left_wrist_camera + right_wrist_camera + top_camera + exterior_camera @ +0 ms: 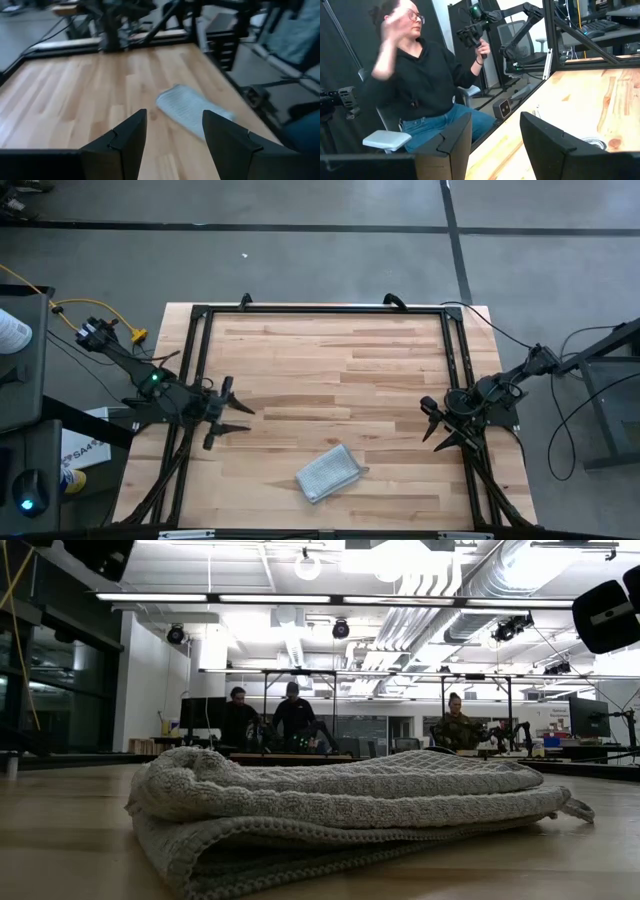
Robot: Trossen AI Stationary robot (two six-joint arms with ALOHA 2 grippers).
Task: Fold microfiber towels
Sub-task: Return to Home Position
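The light grey-blue microfiber towel [328, 472] lies folded in several layers on the wooden table near its front edge, between the two arms. The low view shows the towel [340, 815] as a flat stack with its fold toward the left of that picture; the left wrist view shows it [190, 110] ahead of the fingers. My left gripper [238, 420] hovers open at the table's left side, clear of the towel. My right gripper [434, 428] hovers open at the table's right side, pointing toward the near edge.
A black metal frame [320, 310] runs around the tabletop. A seated person [420, 85] holding a device shows past the table's edge in the right wrist view. Bare wood [330, 370] spreads over the table's middle and far part.
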